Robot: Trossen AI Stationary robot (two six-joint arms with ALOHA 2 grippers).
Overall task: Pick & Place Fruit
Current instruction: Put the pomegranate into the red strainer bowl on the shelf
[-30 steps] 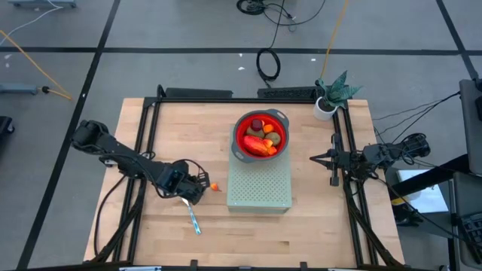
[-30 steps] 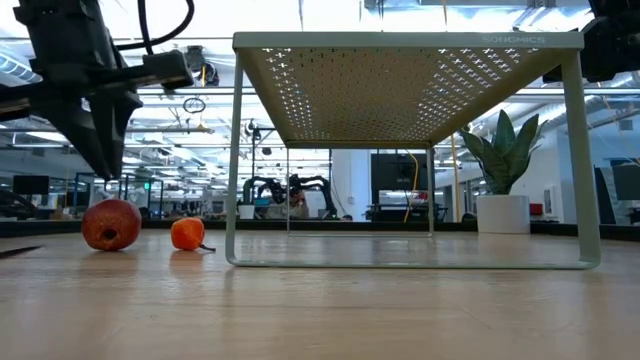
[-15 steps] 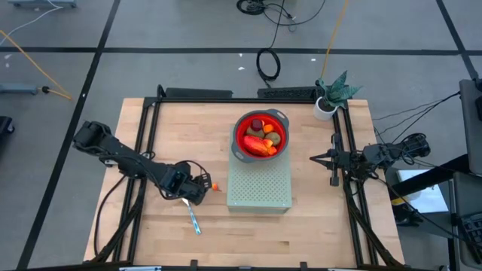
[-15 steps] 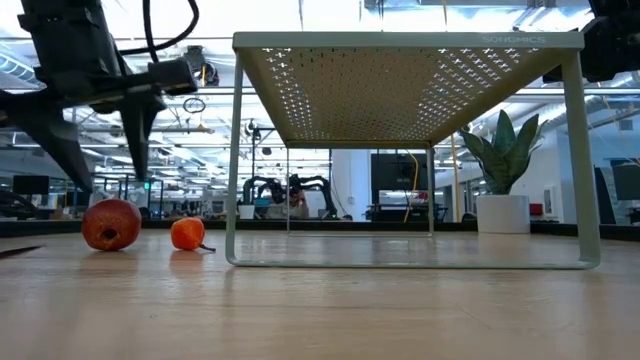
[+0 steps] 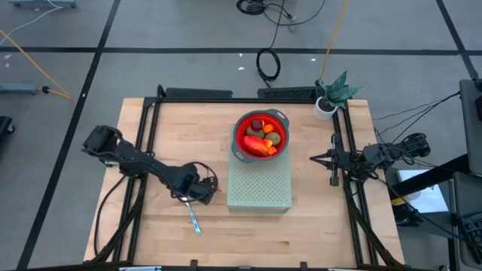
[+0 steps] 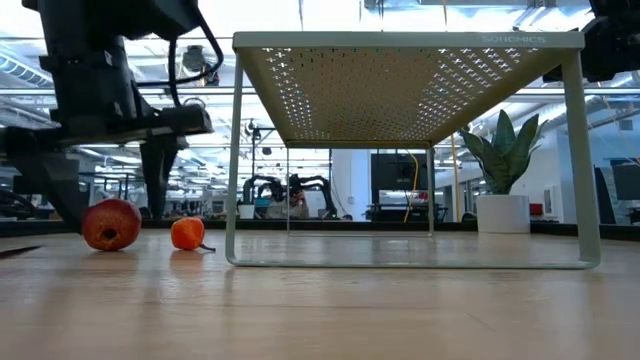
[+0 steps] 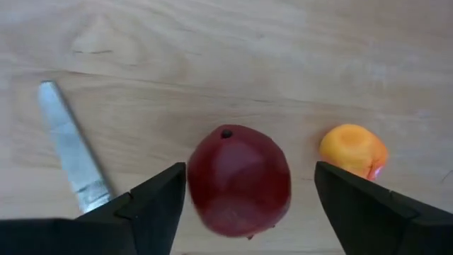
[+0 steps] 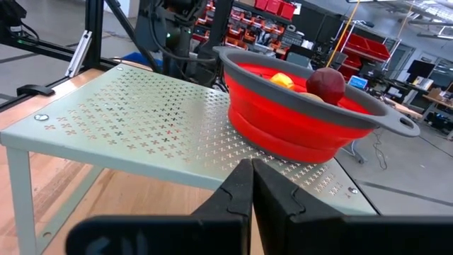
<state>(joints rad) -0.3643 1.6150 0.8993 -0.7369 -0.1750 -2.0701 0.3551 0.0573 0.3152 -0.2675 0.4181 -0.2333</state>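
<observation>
The left gripper [image 7: 244, 205] hangs over the lower left of the wooden table [image 5: 316, 233] in the high view, its fingers spread wide and gripping nothing. In the left wrist view a dark red ball of fruit [image 7: 239, 180] lies on the wood between the two dark fingers [image 7: 152, 209], not touching either, so the step in hand looks like the pick of this piece. A tiny orange ball of fruit [image 7: 353, 150] sits just beside it, near the other finger, and the steel blade of the thin knife [image 7: 71, 157] lies on the opposite side.

To do the pick well, the gripper should come down with the red ball centred, so both pads meet its widest part together; an off-centre squeeze could roll it away. The finger beside the orange ball must pass without nudging it.

The rest of the fruit already sits in the red collapsible bowl with a grey rim [image 5: 239, 148], on the pale green perforated metal stand [image 5: 260, 188] at centre frame. The right gripper [image 5: 322, 158] waits at the right edge, clenched on nothing.
</observation>
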